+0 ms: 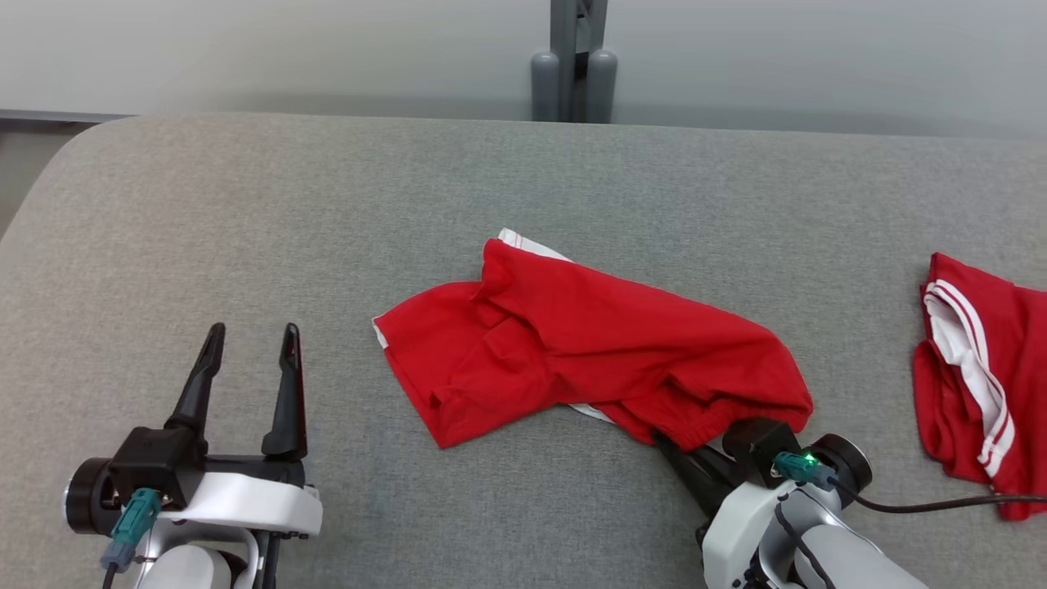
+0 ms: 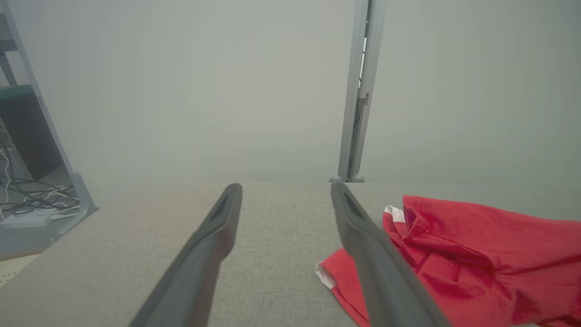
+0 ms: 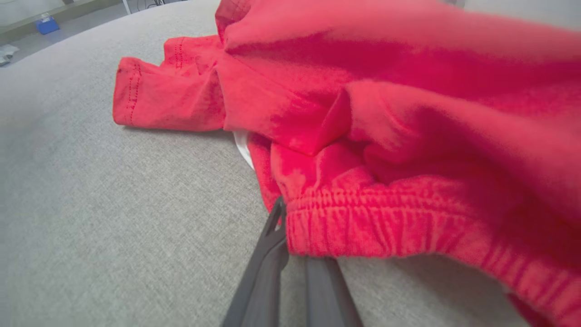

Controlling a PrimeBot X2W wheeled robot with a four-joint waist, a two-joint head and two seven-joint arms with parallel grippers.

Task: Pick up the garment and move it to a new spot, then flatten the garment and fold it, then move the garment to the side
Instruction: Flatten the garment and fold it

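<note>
This looks like a robotics lab or test room rather than a home. The workplace is a broad table [image 1: 523,188] covered in grey fabric, with a rounded corner. Behind the table stand a bare pale wall [image 1: 245,49] and a grey metal post [image 1: 577,57]. Off the table's left side, loose cables [image 2: 32,195] and a white power strip [image 2: 25,221] lie on the floor by a metal frame [image 2: 45,122]. A red garment [image 1: 572,343] lies mid-table, and a second red garment [image 1: 981,384] lies at the table's right edge.
</note>
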